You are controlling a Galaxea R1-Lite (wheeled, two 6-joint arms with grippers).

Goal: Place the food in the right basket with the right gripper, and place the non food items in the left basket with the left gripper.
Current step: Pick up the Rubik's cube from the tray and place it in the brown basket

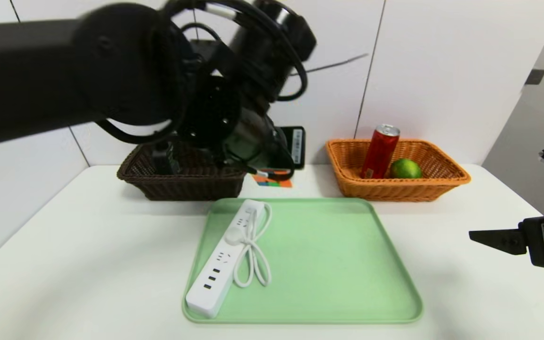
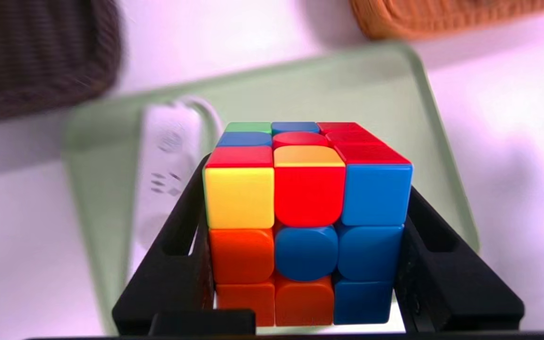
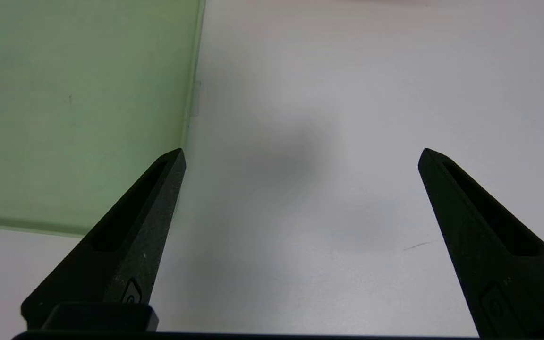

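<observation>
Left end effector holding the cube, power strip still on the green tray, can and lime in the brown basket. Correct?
One thing is off: the can and lime sit in the orange basket, not the brown basket, as the head view shows. The rest holds: the left end effector grips the cube, and the power strip lies on the green tray.

White table [image 1: 88, 245], white panelled wall [image 1: 442, 56] behind, dark seams

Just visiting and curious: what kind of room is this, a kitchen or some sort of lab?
Most likely a lab or test bench, not a kitchen: a bare white table against plain white wall panels, with two wicker baskets and a green tray laid out for sorting.
</observation>
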